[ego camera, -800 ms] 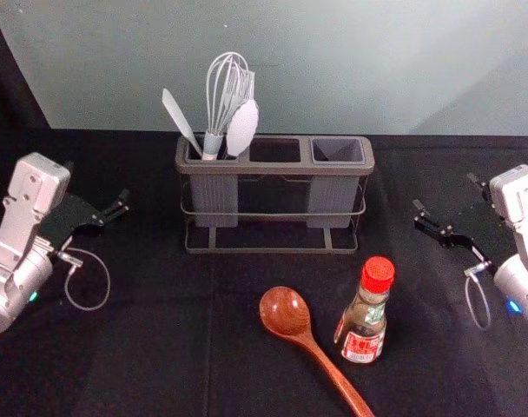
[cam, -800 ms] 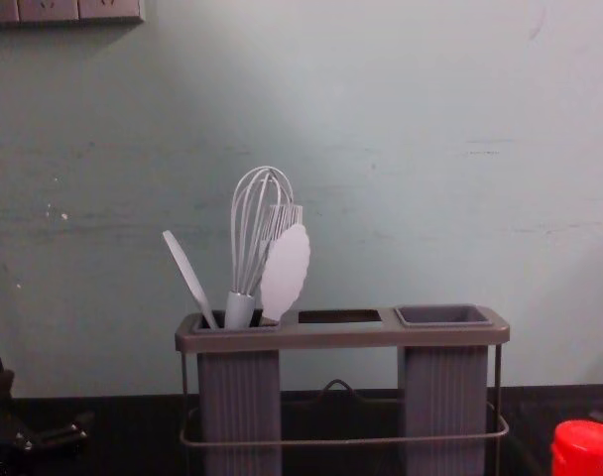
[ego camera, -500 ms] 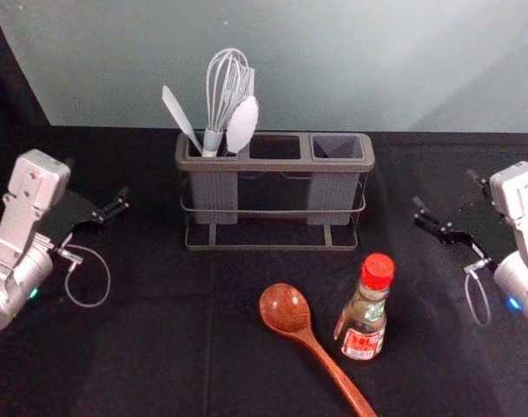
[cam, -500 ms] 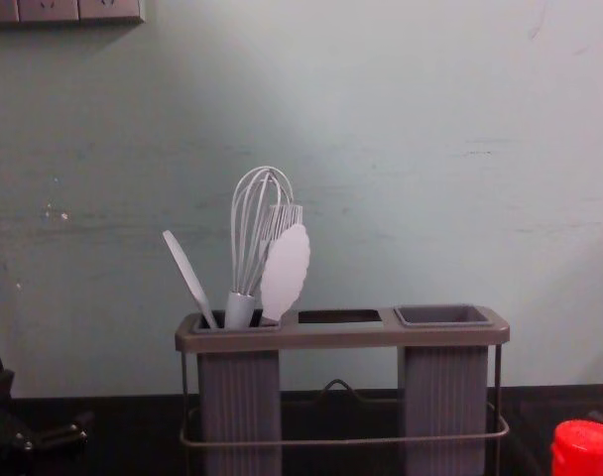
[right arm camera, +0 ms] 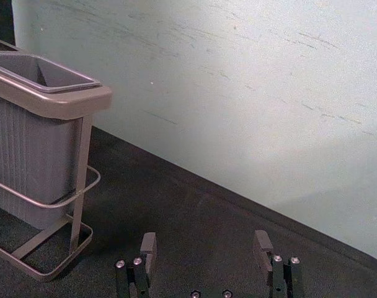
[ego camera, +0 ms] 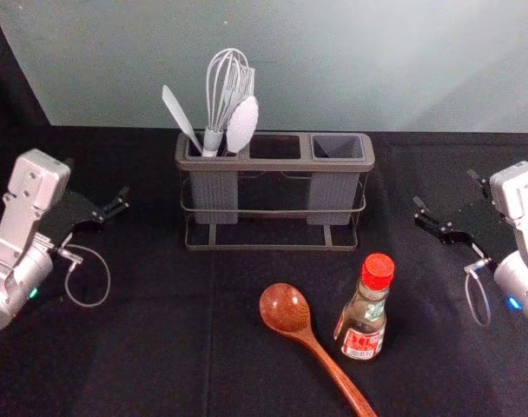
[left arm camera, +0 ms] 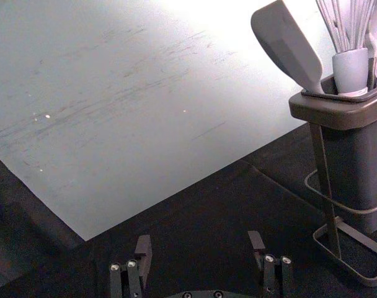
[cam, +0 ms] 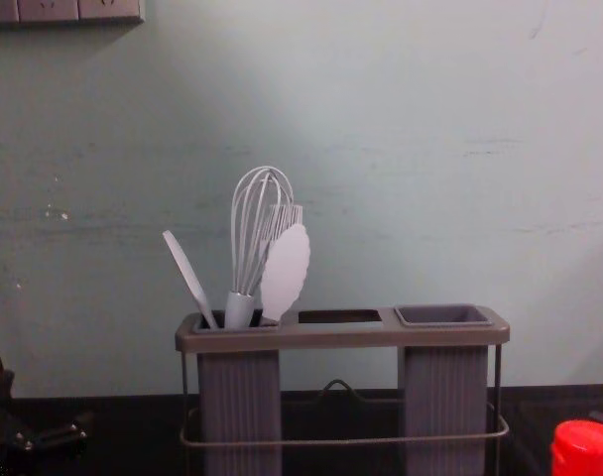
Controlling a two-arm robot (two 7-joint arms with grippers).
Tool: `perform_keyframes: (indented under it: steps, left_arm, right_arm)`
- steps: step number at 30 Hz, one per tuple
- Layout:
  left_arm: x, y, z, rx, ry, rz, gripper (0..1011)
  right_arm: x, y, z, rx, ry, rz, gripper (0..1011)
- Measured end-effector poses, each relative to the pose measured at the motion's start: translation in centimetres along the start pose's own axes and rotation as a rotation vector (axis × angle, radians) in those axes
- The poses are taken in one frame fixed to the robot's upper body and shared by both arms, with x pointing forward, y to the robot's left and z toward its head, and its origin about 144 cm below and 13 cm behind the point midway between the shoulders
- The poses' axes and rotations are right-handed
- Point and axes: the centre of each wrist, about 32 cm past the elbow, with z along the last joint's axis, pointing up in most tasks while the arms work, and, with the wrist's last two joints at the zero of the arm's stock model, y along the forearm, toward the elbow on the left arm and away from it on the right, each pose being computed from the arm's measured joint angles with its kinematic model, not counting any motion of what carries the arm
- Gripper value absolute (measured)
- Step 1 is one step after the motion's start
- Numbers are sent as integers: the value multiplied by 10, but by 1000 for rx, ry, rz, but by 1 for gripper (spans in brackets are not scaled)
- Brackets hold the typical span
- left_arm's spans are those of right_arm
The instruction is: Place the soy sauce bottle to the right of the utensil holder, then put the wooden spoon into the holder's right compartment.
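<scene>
In the head view, the soy sauce bottle (ego camera: 364,313) stands upright in front of the utensil holder's right part, its red cap also low at the right in the chest view (cam: 584,448). Left of it lies the wooden spoon (ego camera: 286,310), bowl toward the holder (ego camera: 275,164). The holder's right compartment (ego camera: 338,148) is empty. My left gripper (ego camera: 97,180) is open left of the holder; the left wrist view shows this gripper (left arm camera: 199,243) with nothing between its fingers. My right gripper (ego camera: 445,190), right of the holder, is likewise open and empty in its wrist view (right arm camera: 206,243).
A whisk (ego camera: 221,95), a white spatula (ego camera: 181,118) and other light utensils stand in the holder's left compartment. Behind the black-covered table (ego camera: 160,347) rises a pale wall (ego camera: 351,61). Dark cloth surface lies between the bottle and my right arm.
</scene>
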Motion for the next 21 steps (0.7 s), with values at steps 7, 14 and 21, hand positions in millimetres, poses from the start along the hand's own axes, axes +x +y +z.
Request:
perform_keyframes:
  steps: [7, 14, 21]
  left_arm:
    - [0, 0, 0, 0, 0, 0, 1011]
    - [0, 0, 0, 0, 0, 0, 1011]
    - [0, 0, 0, 0, 0, 0, 1011]
  right_arm:
    - [0, 0, 0, 0, 0, 0, 1004]
    - [0, 0, 0, 0, 0, 0, 1004]
    - [0, 0, 0, 0, 0, 0, 1004]
